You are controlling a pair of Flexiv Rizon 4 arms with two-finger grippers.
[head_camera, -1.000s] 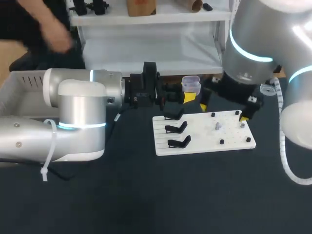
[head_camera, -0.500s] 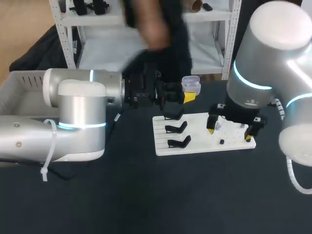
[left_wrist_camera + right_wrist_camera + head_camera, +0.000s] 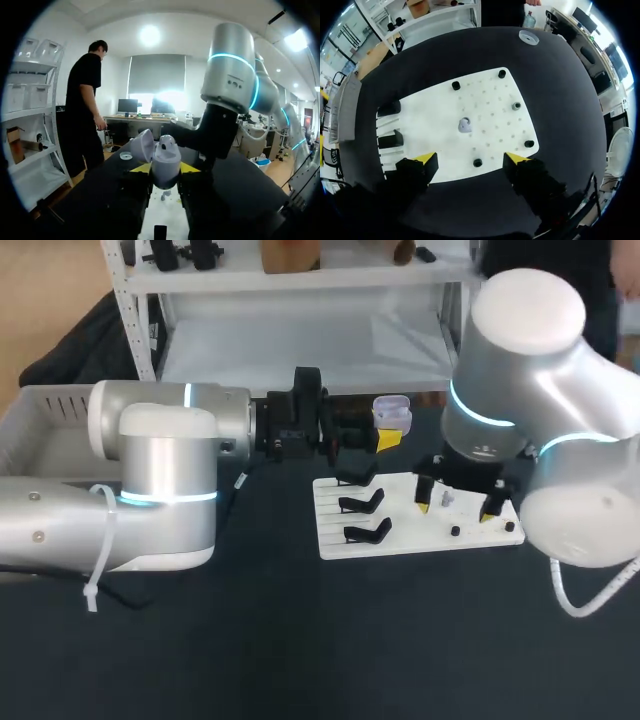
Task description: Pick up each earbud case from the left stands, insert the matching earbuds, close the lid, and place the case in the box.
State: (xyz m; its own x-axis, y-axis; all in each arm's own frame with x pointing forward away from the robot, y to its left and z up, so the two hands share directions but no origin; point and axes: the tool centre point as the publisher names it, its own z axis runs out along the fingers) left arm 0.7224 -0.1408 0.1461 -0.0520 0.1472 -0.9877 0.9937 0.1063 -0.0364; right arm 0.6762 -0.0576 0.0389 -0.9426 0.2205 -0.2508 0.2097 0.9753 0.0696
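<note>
A lilac earbud case (image 3: 392, 412) with its lid up is held off the table behind the white board (image 3: 400, 538), my left gripper (image 3: 388, 438) shut on it. In the left wrist view the case (image 3: 166, 160) stands upright between the yellow tips of my left gripper (image 3: 165, 170), lid (image 3: 142, 145) tilted back. My right gripper (image 3: 456, 502) hangs open over the board, straddling a small lilac earbud (image 3: 447, 500). In the right wrist view the earbud (image 3: 464, 125) lies on the board (image 3: 490, 95), just ahead of my right gripper (image 3: 471, 159), untouched.
Three black stands (image 3: 362, 504) sit empty on the board's left part, and several black pegs (image 3: 516, 106) dot its right part. A white bin (image 3: 40, 430) stands at the far left. A small round ring (image 3: 529, 37) lies on the dark table beyond the board.
My right arm has swung from behind the board to above it and come down over the earbud, its fingers drawing in a little. The left arm with the case has kept still.
</note>
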